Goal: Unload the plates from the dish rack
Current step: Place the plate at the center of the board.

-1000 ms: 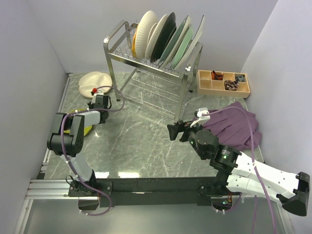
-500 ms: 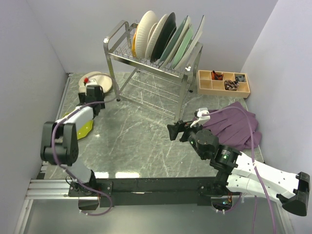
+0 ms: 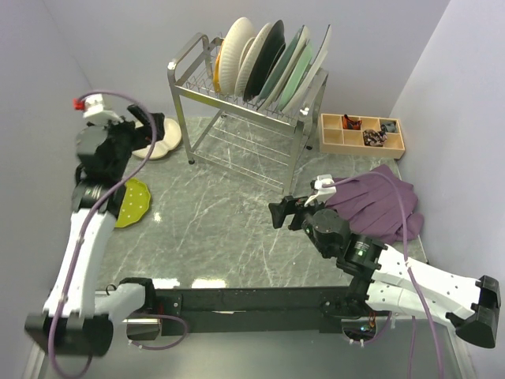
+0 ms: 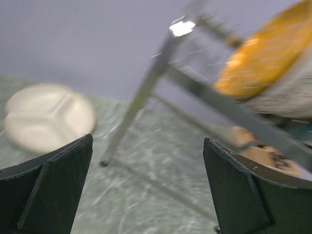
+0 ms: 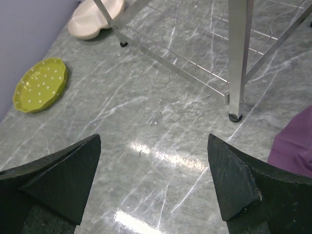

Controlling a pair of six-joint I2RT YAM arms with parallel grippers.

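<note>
Top external: silver wire dish rack (image 3: 245,106) at the far edge of the tabletop (image 3: 225,217), assorted plates (image 3: 268,59) upright in it, cream divided plate (image 3: 163,142) flat in the far-left corner. Jaws wide apart and empty on left gripper (image 3: 150,126) and right gripper (image 3: 278,213).

We see white shells, black joints and purple cables on the left arm (image 3: 79,237) and right arm (image 3: 414,286); the fingers (image 5: 53,170) are black wedges.

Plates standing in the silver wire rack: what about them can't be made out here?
- Top view: the upright plates overlap in the silver wire dish rack; each hides the next one's face; count, patterns unclear.
- Left wrist view: motion blur smears the orange plate.
- Right wrist view: plates cut off above the top edge.
</note>
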